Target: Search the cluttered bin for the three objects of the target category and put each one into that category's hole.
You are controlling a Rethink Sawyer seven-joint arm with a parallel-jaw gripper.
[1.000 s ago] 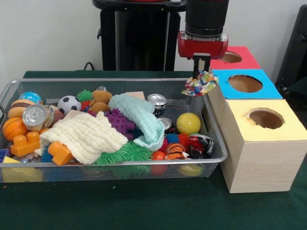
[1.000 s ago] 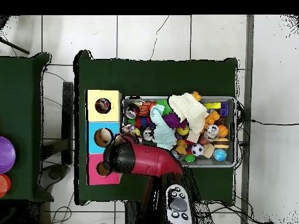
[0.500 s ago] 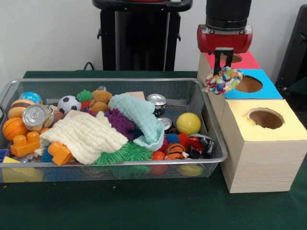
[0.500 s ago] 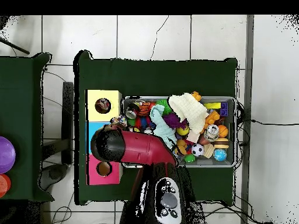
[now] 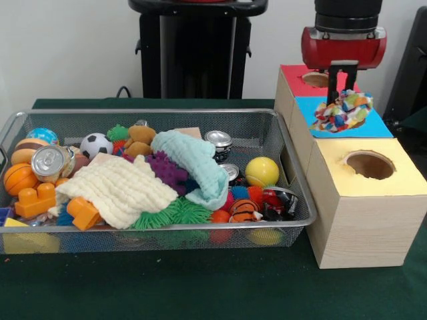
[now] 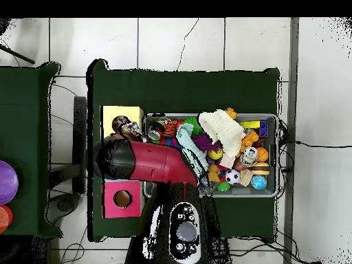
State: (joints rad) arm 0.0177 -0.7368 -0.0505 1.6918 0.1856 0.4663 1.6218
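The crumpled multicoloured cloth, pinched in our gripper, hung over the yellow box, beside its round hole, clear of the mesh bin.

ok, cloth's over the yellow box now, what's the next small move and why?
Probably move a little further right, to get over the yellow box's hole. In the front view the gripper holds the multicoloured cloth scrap hanging above the yellow box, only seen against the blue one behind it. It looks lined up, so releasing there should drop it in.
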